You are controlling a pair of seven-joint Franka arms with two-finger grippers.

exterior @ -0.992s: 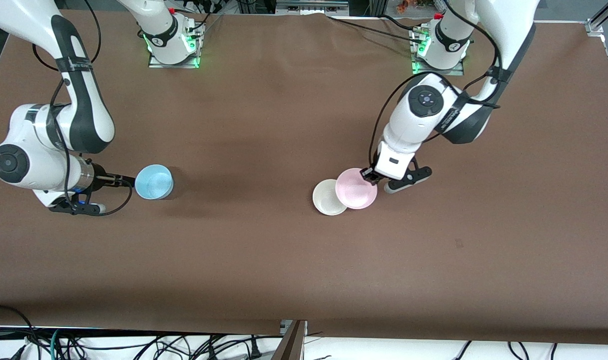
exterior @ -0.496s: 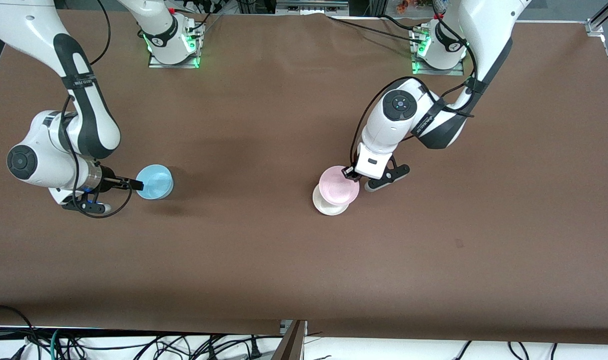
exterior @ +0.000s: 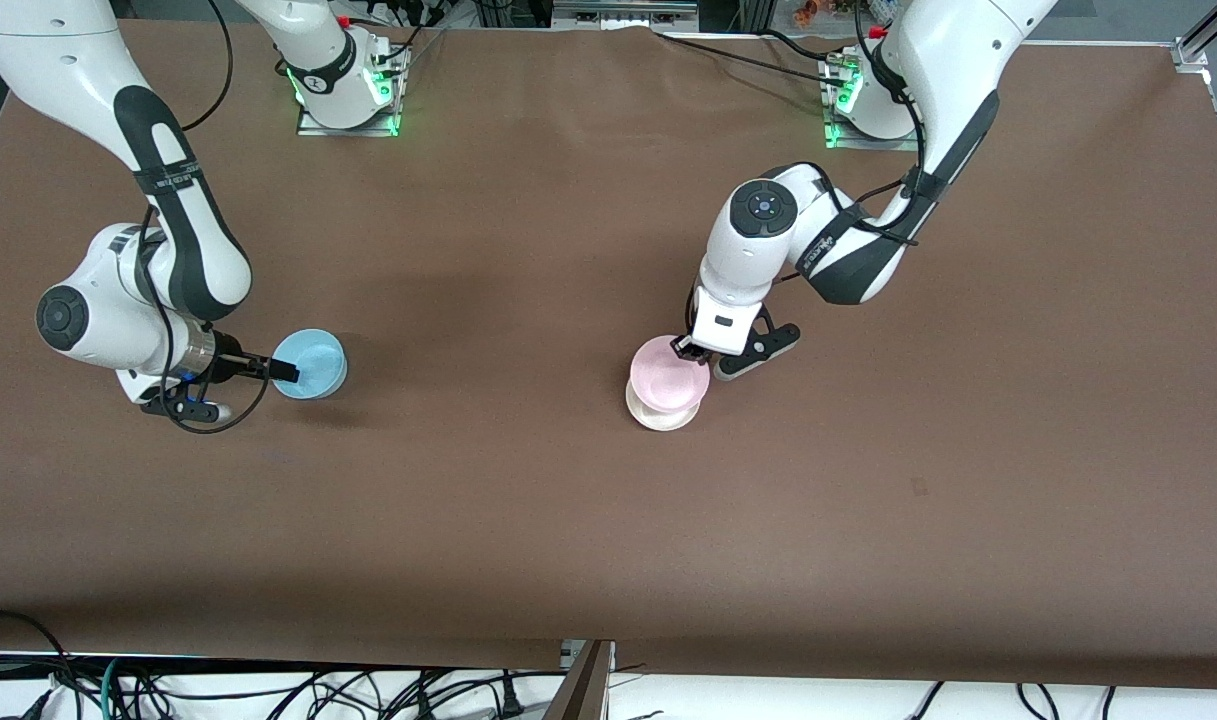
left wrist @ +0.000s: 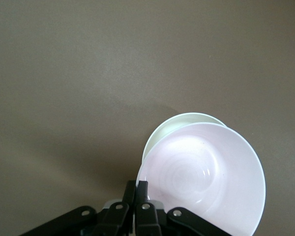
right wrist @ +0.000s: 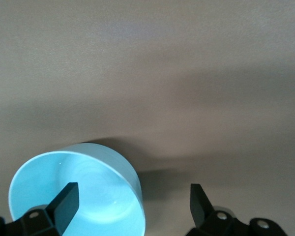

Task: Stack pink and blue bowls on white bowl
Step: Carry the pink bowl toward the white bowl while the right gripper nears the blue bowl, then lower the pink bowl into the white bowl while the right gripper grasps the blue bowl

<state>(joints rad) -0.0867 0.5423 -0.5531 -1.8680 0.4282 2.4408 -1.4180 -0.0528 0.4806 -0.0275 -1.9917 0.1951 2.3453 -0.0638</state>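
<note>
The pink bowl (exterior: 670, 373) is being held up in the air, right over the white bowl (exterior: 658, 412), and it is covering most of it. In the left wrist view the pink bowl (left wrist: 204, 177) is hiding all but a thin edge of the white bowl (left wrist: 179, 123). The left claw (exterior: 686, 348) is pinching the rim of the pink bowl, with its fingers (left wrist: 137, 194) squeezed together on the edge. The white bowl is sitting on the brown tabletop (exterior: 528, 480), near the middle and a bit toward the left arm's end. The blue bowl (exterior: 309, 364) is standing on the tabletop well apart from the other two, toward the right arm's end. The right claw (exterior: 286, 371) is at the blue bowl's rim with its fingers wide apart. One finger (right wrist: 64, 204) is reaching inside the blue bowl (right wrist: 76, 194) and the other finger (right wrist: 199, 201) is hanging outside it, and they are not squeezing the rim.
</note>
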